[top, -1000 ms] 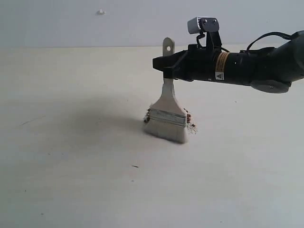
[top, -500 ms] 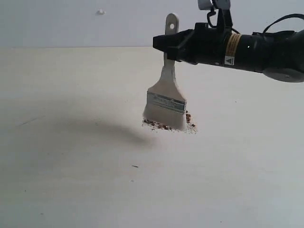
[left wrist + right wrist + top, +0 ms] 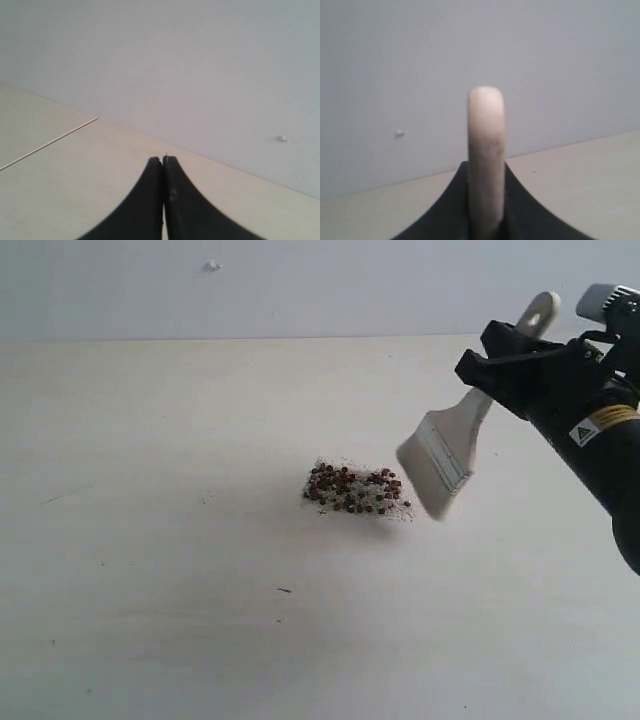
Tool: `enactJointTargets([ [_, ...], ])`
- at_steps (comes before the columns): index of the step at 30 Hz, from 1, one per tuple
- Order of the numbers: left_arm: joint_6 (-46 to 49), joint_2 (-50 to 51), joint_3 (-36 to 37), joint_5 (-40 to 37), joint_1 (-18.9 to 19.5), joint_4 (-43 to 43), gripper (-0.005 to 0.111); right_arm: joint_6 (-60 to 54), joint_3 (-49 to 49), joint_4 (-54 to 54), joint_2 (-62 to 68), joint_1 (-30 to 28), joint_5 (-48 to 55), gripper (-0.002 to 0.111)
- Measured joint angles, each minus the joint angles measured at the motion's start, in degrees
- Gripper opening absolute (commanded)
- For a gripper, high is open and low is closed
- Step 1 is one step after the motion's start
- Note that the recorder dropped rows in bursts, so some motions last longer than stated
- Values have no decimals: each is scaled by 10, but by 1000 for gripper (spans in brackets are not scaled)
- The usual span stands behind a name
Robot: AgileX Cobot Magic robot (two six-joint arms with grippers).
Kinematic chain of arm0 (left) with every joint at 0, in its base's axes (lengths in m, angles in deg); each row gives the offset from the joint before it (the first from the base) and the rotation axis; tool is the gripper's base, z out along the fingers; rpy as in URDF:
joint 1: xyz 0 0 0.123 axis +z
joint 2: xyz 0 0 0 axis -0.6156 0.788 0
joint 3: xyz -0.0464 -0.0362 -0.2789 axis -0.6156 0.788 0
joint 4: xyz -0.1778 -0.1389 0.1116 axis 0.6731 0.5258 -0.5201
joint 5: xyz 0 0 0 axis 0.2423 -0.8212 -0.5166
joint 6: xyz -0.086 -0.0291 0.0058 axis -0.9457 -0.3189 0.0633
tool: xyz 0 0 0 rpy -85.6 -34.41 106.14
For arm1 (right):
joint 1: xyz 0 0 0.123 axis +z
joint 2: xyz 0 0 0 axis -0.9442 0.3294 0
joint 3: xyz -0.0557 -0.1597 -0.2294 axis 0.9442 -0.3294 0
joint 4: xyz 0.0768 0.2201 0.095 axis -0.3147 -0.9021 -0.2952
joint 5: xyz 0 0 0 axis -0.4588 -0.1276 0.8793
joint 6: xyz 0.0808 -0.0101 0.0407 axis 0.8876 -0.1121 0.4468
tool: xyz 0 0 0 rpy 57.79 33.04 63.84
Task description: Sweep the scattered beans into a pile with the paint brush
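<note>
**Exterior view.** The beans [image 3: 340,480], mixed with whitish crumbs [image 3: 362,496], lie gathered in one compact pile [image 3: 355,490] near the middle of the pale desk [image 3: 150,590]. The paint brush [image 3: 455,440] hangs in the air just to the right of the pile, apart from it. It is tilted, with its bristles [image 3: 420,483] pointing down and left toward the beans and its holed handle end up and right. The right gripper [image 3: 497,368] holds the brush by the wooden handle.

**Right wrist view.** The dark fingers [image 3: 520,210] are clamped on either side of the handle.

**Left wrist view.** The left gripper [image 3: 163,162] holds nothing. Its fingers are pressed together, with the desk and a plain wall [image 3: 200,60] beyond them.
</note>
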Motion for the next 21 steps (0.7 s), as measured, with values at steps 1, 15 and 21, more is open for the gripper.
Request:
enactJointTargets([
  [1, 0, 0, 0, 0, 0, 0, 0, -20, -3, -47, 0, 13, -3, 0],
  [15, 0, 0, 0, 0, 0, 0, 0, -184, 5, -235, 34, 94, -13, 0],
  [21, 0, 0, 0, 0, 0, 0, 0, -187, 18, -219, 74, 95, -38, 0],
])
